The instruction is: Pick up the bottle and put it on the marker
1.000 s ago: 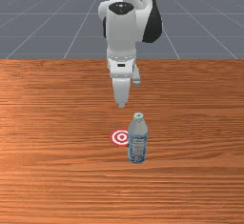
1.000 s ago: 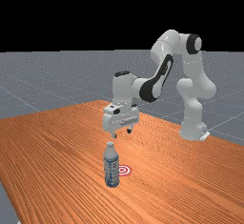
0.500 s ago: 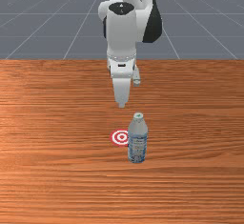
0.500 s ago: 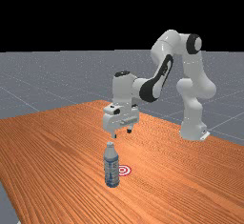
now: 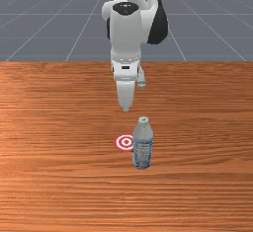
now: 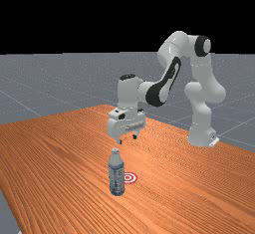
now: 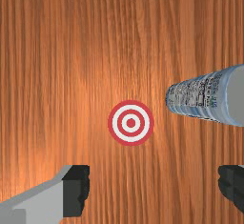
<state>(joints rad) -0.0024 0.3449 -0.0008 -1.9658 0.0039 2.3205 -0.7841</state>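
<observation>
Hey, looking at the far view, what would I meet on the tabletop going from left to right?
Bottle, red-and-white marker, arm's base.

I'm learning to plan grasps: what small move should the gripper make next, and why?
I'd probably shift the open gripper toward the front view's right and its camera, over the bottle: it stands upright beside the marker, offset from the gripper, whose fingers are apart with nothing between them.

Simulated robot-lab setting, gridded grey floor (image 5: 39, 23) across front view's top, black backdrop (image 6: 99, 14) along far view's top, wood table (image 6: 60, 148) below, robot arm (image 6: 201, 113) at right.
</observation>
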